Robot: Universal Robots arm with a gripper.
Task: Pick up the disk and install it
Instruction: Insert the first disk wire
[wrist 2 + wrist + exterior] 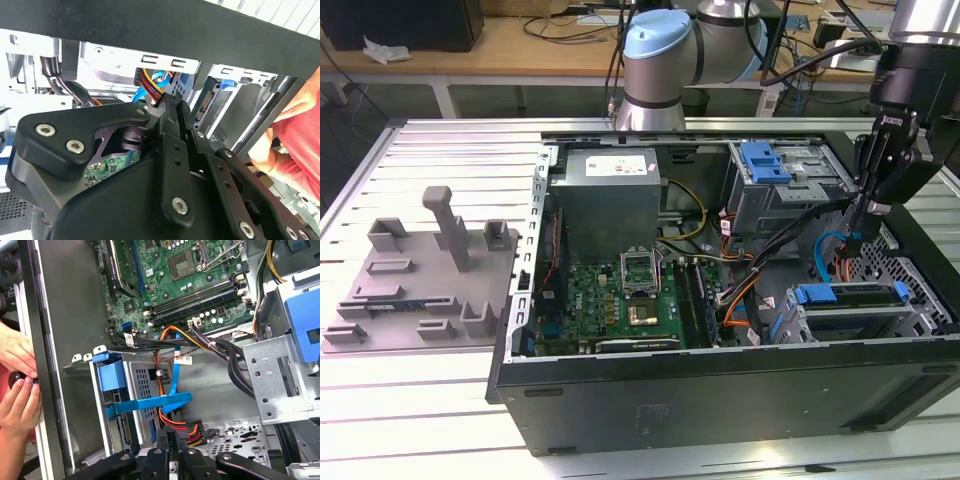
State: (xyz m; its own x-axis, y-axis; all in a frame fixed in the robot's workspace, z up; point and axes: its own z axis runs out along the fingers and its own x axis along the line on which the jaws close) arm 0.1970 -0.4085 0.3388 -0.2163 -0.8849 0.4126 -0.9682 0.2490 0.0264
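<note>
Slatted metal bench (420, 410), exterior view, read from its left. Near the bench edge on that side a grey fixture plate (420, 285) is laid. An open computer case (720, 390) is set beside it, motherboard (630, 300) exposed. The disk (850, 296) is seen on edge in the drive cage (840, 325) at the case's near corner on the exterior view's right. It appears seated, so installation is judged almost complete. Any further move calls for clearance from the blue cable (832, 252). The gripper (856, 235) is poised just above the cage, fingers nearly together, apparently clamped on something thin.

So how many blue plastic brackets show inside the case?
2 in the exterior view: far bracket atop the drive cage, near bracket near the gripper. More may be hidden.
</note>
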